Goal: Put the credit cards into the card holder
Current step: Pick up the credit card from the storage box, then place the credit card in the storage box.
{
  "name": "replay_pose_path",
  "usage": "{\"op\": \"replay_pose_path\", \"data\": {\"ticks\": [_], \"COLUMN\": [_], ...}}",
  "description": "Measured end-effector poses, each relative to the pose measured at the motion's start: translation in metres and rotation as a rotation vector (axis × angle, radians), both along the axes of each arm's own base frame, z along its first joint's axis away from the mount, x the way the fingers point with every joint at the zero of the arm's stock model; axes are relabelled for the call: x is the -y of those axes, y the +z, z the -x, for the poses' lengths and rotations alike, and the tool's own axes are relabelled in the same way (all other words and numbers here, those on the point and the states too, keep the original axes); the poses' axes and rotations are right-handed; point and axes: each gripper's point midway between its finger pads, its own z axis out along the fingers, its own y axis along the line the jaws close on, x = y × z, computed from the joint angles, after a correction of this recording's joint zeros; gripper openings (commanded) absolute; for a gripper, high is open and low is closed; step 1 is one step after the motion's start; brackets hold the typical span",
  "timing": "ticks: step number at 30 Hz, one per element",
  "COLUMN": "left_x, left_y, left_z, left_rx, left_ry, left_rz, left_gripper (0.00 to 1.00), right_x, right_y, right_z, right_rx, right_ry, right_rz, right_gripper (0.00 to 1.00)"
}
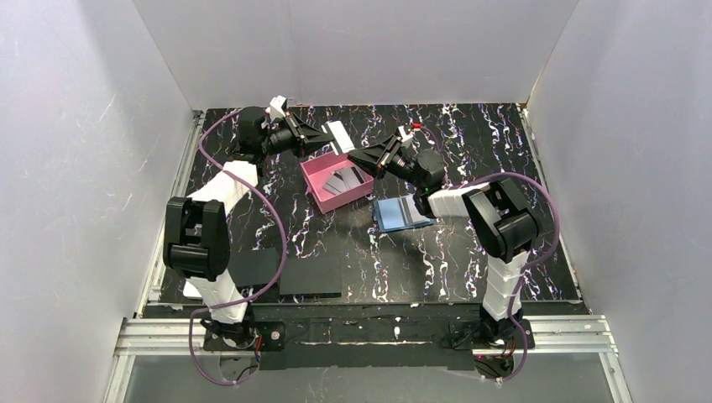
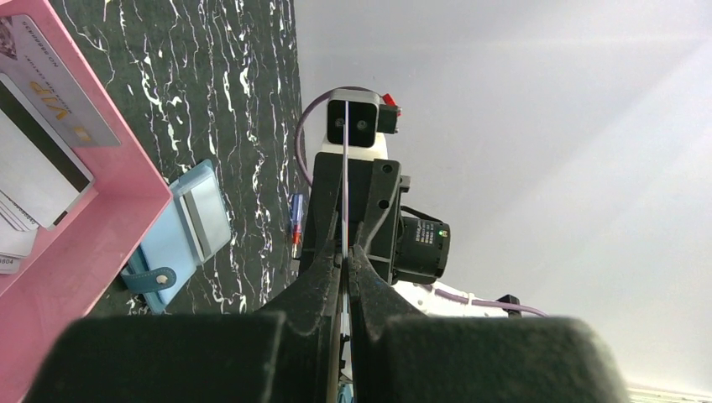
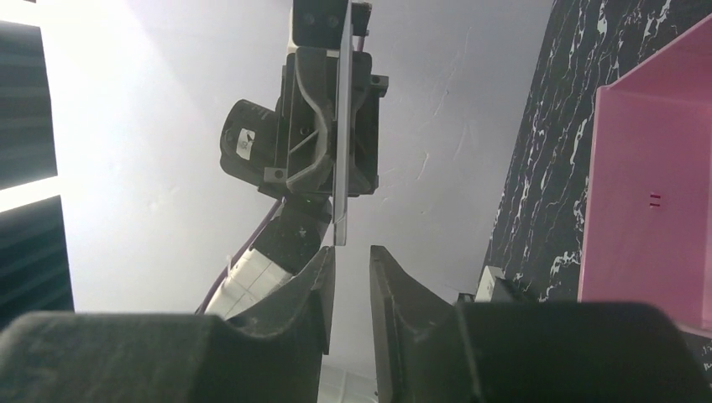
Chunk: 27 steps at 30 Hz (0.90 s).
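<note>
The pink box sits mid-table with several white and grey credit cards [image 1: 346, 181] lying in it. They also show in the left wrist view [image 2: 38, 164] inside the box [image 2: 92, 239]. My left gripper [image 1: 326, 139] is shut on one white credit card [image 1: 340, 135], held up just behind the box and seen edge-on between its fingers [image 2: 345, 168]. My right gripper [image 1: 353, 157] is open and empty, its tips facing the left gripper. In the right wrist view the held card [image 3: 342, 126] hangs just beyond the right gripper [image 3: 351, 256], with the box [image 3: 651, 126] to its right.
A flat blue hinged card holder lies open right of the box, also in the left wrist view [image 2: 180, 231]. Two flat black pads [image 1: 311, 269] lie near the front left. White walls enclose the table on three sides.
</note>
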Motion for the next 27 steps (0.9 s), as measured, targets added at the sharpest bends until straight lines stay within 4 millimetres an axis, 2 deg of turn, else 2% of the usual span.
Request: {"op": "replay_pose_path", "data": {"ticks": [4, 10, 14, 21, 27], "left_x": [0.0, -0.001, -0.001, -0.001, 0.0], "left_y": [0.004, 0.002, 0.0, 0.002, 0.003], "left_z": [0.001, 0.001, 0.001, 0.002, 0.002], "left_rx": [0.007, 0.004, -0.007, -0.004, -0.004], "left_ry": [0.001, 0.007, 0.007, 0.004, 0.005], "left_rz": [0.004, 0.004, 0.007, 0.011, 0.015], "left_gripper": [0.0, 0.0, 0.0, 0.0, 0.0], "right_x": [-0.001, -0.003, -0.004, -0.006, -0.01], "right_y": [-0.005, -0.007, -0.004, 0.004, 0.006], "right_z": [-0.002, -0.005, -0.007, -0.011, -0.01], "right_rx": [-0.013, -0.023, -0.023, -0.017, -0.023], "right_ry": [0.001, 0.006, 0.006, 0.007, 0.014], "right_rz": [-0.003, -0.021, -0.029, -0.051, -0.07], "right_gripper": [0.24, 0.31, 0.31, 0.13, 0.18]}}
